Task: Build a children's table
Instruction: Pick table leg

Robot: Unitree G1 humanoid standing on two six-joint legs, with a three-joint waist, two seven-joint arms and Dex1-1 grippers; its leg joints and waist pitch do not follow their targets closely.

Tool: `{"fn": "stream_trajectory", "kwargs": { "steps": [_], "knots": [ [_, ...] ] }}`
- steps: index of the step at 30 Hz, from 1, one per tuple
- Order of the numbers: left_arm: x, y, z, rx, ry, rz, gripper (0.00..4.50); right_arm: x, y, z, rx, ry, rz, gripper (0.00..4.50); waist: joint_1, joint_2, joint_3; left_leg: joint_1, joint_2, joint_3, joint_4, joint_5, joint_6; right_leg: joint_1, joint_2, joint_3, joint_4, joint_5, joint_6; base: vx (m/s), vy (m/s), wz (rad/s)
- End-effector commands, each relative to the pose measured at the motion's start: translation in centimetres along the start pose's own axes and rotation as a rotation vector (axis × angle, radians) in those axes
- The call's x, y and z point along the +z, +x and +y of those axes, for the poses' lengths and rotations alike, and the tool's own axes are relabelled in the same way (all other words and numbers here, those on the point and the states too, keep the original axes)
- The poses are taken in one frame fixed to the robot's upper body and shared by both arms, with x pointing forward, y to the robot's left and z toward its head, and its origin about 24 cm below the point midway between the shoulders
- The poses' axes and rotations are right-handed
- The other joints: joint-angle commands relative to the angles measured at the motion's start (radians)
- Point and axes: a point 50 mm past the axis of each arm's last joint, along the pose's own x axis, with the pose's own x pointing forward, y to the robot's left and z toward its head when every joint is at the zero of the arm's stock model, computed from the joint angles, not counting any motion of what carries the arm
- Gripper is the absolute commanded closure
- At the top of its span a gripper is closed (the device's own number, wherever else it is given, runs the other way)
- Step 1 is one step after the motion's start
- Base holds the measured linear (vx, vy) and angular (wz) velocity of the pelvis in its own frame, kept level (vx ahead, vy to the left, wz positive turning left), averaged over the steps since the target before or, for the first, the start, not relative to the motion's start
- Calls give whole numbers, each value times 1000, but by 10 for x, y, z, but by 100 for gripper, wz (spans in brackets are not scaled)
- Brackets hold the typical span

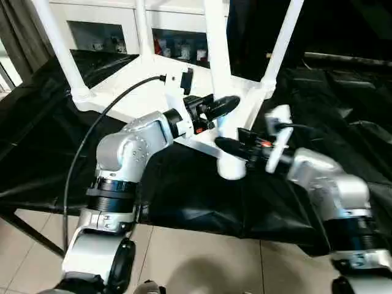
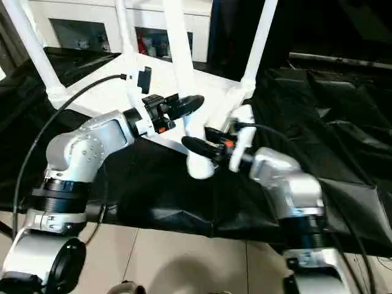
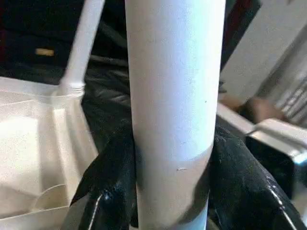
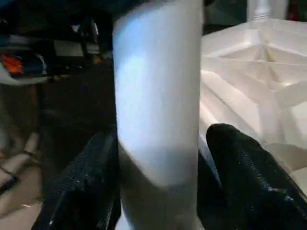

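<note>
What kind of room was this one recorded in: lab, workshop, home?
Probably an indoor room set up for robot trials, home-like or office-like. A white cabinet with glass doors holding small items stands behind, the floor is pale tile, and the work surface is draped in black sheeting.

legs (image 1: 218, 55) — white | tabletop (image 1: 131, 101) — white | cloth (image 1: 343, 110) — black

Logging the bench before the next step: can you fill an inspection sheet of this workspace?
Surface: black sheet, creased.
Job's things: tabletop upside down; three legs in corner sockets; fourth leg upright at the near corner.
Clutter: nothing seen.
Grippers: left gripper fingers against the fourth leg on both sides; right gripper straddles it lower, a gap on one side.
Cables: black cable over left arm.
Surroundings: white cabinet, tiled floor.
</note>
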Motion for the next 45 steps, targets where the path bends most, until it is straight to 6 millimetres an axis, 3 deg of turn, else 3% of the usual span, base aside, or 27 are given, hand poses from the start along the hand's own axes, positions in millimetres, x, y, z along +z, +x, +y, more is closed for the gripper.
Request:
{"fn": "stream_trajectory", "kwargs": {
  "steps": [1,7,13,18,19,27,28,37,45],
  "knots": [
    [7,4,-7,-9,64,-4,262,8,5,0,-53,-75,2,151,-2,-18,-85,24,13,-6,-65,-120,9,55,-40,34,-64,-197,-173,0,0,0],
    [6,5,-5,11,120,8,262,5,14,6,-72,-43,31,151,-3,-20,-84,25,13,-7,-68,-140,1,56,-40,35,-65,-200,-167,0,0,0],
    [6,5,-5,11,127,3,262,-1,13,7,-75,6,79,151,-3,-21,-85,25,12,-6,-67,-125,2,58,-39,36,-60,-161,-179,0,0,0],
    [7,5,-4,10,151,7,262,-5,10,9,-55,43,121,151,-2,-21,-86,25,13,-7,-67,-128,-1,58,-40,36,-61,-168,-172,0,0,0],
    [6,5,-4,6,153,11,262,-4,9,9,-48,43,122,151,-1,-17,-85,26,13,-7,-67,-127,-2,58,-40,36,-61,-168,-171,0,0,0],
    [3,5,-5,-9,159,24,262,-2,10,9,-47,46,128,151,-1,-20,-85,25,12,-6,-67,-133,-7,57,-40,36,-62,-177,-174,0,0,0],
    [3,5,-5,-9,160,25,262,-3,10,10,-43,49,131,178,-1,-20,-85,25,13,-6,-67,-134,-7,58,-41,36,-62,-178,-173,0,0,0],
    [4,5,-5,-8,162,23,262,-5,10,10,-35,59,148,254,-1,-21,-86,25,13,-6,-66,-126,-6,58,-40,36,-60,-165,-177,0,0,0],
    [6,5,-3,-2,164,16,262,-7,10,9,-36,61,158,261,-1,-20,-87,25,13,-6,-65,-123,-6,58,-39,36,-59,-154,-180,0,0,0]
  ]
}}
